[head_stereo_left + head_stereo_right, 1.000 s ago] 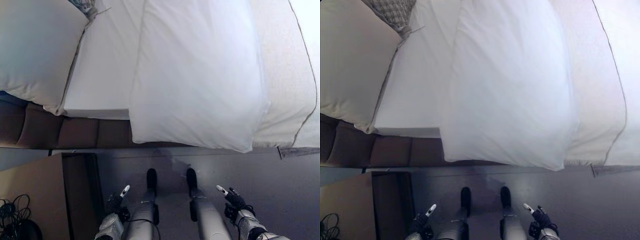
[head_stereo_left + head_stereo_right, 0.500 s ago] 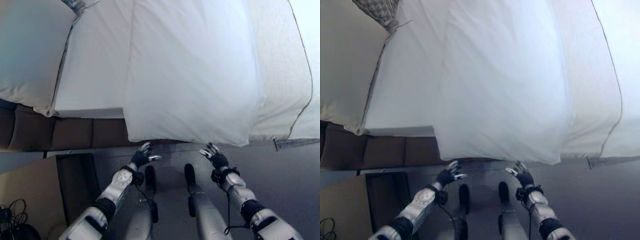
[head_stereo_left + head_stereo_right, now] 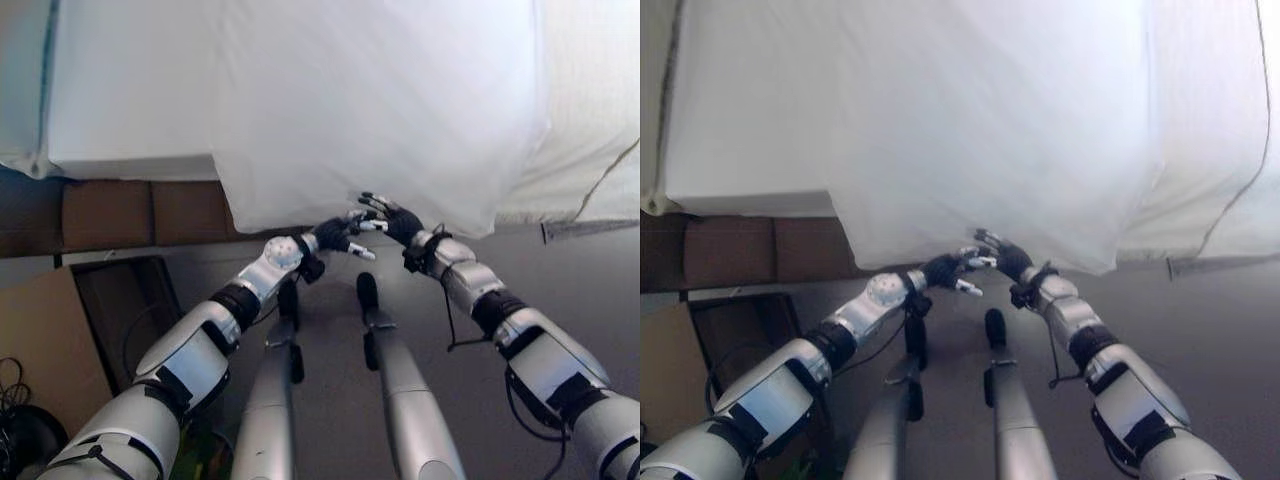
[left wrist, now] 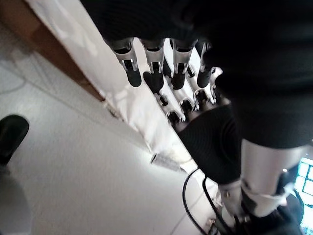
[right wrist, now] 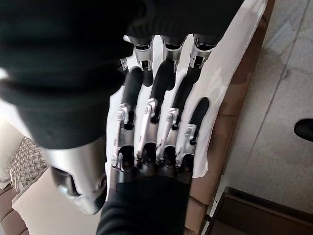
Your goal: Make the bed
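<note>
Left hand (image 3: pixel 335 234) up at pillow's lower edge, fingers straight and relaxed, holding nothing, tips meeting right hand's fingertips. Right hand (image 3: pixel 392 219) beside it at 3 o'clock, fingers straight too, nothing gripped, just under the pillow edge. In wrist views, both hands' fingers (image 5: pixel 146 132) facing each other tip to tip, white cloth behind. Pillow (image 3: pixel 380 100) at 12 o'clock from the hands, big, white, overhanging the bed side. White sheet (image 3: pixel 130 90) at 10 o'clock. Brown bed base (image 3: pixel 110 212) at 9 o'clock below it. Duvet edge (image 3: pixel 590 160) at 2 o'clock. Grey floor (image 3: pixel 590 280) at 3 to 6 o'clock. Nightstand (image 3: pixel 40 330) at 8 o'clock.
</note>
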### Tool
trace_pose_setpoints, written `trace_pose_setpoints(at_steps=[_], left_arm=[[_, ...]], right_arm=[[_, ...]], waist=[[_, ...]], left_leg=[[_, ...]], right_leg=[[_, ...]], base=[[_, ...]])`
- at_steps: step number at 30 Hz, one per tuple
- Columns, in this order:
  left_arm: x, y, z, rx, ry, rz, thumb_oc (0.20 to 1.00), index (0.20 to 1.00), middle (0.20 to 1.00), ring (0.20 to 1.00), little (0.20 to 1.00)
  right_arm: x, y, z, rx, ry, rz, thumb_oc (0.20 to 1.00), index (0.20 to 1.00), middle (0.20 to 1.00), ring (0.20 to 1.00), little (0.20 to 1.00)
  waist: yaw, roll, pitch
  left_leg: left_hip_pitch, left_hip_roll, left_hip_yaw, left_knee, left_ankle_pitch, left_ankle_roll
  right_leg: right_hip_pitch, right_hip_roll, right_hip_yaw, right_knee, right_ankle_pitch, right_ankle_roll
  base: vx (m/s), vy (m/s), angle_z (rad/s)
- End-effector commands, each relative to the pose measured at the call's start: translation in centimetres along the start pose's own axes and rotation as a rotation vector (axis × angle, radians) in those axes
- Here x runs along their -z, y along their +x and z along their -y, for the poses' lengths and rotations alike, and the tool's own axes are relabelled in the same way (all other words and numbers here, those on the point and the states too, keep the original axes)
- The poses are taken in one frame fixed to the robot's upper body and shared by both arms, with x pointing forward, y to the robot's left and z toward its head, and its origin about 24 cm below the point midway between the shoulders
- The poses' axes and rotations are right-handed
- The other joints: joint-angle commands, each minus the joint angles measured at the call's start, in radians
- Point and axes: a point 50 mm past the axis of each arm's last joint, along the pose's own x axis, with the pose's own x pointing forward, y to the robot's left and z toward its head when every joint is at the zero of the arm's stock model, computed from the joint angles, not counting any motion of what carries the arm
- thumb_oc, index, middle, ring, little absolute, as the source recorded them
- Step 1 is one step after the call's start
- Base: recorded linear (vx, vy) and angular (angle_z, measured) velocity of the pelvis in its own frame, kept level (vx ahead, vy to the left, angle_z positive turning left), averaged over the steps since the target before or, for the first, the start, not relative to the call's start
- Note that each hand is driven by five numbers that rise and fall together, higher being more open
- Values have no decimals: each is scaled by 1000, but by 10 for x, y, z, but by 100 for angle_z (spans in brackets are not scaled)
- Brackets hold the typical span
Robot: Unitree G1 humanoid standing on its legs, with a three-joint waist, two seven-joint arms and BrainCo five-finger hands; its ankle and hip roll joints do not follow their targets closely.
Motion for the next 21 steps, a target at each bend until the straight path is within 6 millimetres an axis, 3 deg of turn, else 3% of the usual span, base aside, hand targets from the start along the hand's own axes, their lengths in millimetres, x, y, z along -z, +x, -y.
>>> trace_pose_setpoints(at_steps=[1, 3, 4, 7, 8, 10, 11, 12, 13, 15, 18, 21], left_arm=[[-56, 6, -45, -257, 59, 177, 1000, 1000, 1000, 1000, 1000], [-56, 6, -45, -258, 59, 177, 1000, 1000, 1000, 1000, 1000], [-82, 2, -73, -401, 158, 206, 1000, 1000, 1000, 1000, 1000], [-87, 0, -80, -427, 197, 203, 1000, 1000, 1000, 1000, 1000], [-99, -6, -95, -493, 241, 208, 1000, 1000, 1000, 1000, 1000], [-99, -6, -95, -493, 241, 208, 1000, 1000, 1000, 1000, 1000], [-108, -13, -111, -566, 258, 212, 1000, 1000, 1000, 1000, 1000], [-108, -13, -111, -566, 258, 212, 1000, 1000, 1000, 1000, 1000], [-116, -27, -134, -684, 242, 204, 1000, 1000, 1000, 1000, 1000], [-118, -30, -139, -715, 237, 204, 1000, 1000, 1000, 1000, 1000], [-121, -47, -161, -859, 198, 193, 1000, 1000, 1000, 1000, 1000], [-120, -59, -173, -958, 162, 186, 1000, 1000, 1000, 1000, 1000]], right_arm=[[-55, 9, 9, 38, -51, 155, 1000, 1000, 1000, 1000, 1000], [-55, 10, 9, 37, -51, 156, 1000, 1000, 1000, 1000, 1000], [-91, 20, 10, 115, -140, 219, 1000, 1000, 1000, 1000, 1000], [-102, 21, 11, 134, -163, 239, 1000, 1000, 1000, 1000, 1000], [-123, 22, 14, 179, -220, 265, 1000, 1000, 1000, 1000, 1000], [-123, 22, 14, 179, -220, 265, 1000, 1000, 1000, 1000, 1000], [-136, 22, 20, 235, -256, 268, 1000, 1000, 1000, 1000, 1000], [-136, 22, 20, 235, -256, 268, 1000, 1000, 1000, 1000, 1000], [-149, 17, 37, 366, -311, 246, 1000, 1000, 1000, 1000, 1000], [-152, 16, 41, 396, -313, 244, 1000, 1000, 1000, 1000, 1000], [-160, -1, 68, 586, -297, 241, 1000, 1000, 1000, 1000, 1000], [-162, -10, 80, 678, -266, 242, 1000, 1000, 1000, 1000, 1000]], waist=[[2, -7, -32], [2, -6, -34], [2, -6, -17], [-1, -6, -23], [-2, -8, -20], [-2, -8, -22], [2, -9, -21], [1, -9, -22], [7, -4, -22], [8, -3, -22], [4, 1, -11], [2, 1, -4]], left_leg=[[-112, 13, -12, 140, -66, -14], [-117, 13, -13, 143, -67, -14], [-154, 13, -14, 181, -81, -12], [-173, 12, -15, 192, -79, -13], [-194, 11, -12, 208, -81, -16], [-196, 11, -12, 208, -80, -16], [-214, 10, -15, 230, -87, -17], [-216, 10, -15, 231, -87, -17], [-226, 10, -18, 236, -92, -19], [-226, 10, -18, 231, -91, -21], [-207, 6, -18, 195, -79, -26], [-195, 3, -16, 169, -69, -30]], right_leg=[[-67, -12, 24, -4, 46, 62], [-71, -12, 24, -2, 46, 62], [-113, -12, 22, 51, 32, 60], [-133, -14, 21, 64, 28, 60], [-154, -16, 12, 85, 19, 56], [-156, -16, 12, 85, 19, 56], [-172, -15, 7, 102, 9, 51], [-173, -15, 7, 103, 9, 51], [-179, -18, 0, 110, 1, 48], [-178, -18, -1, 106, 0, 49], [-152, -24, -9, 75, 6, 52], [-140, -27, -13, 55, 14, 55]], base=[[-12, -11, -7], [-6, -5, -3], [0, 0, 0], [0, 0, 0], [0, 0, 0], [6, -3, 2], [12, -6, 4], [37, -13, 2], [0, 0, 0], [18, -2, -1], [29, 1, 4], [22, 0, 6]])
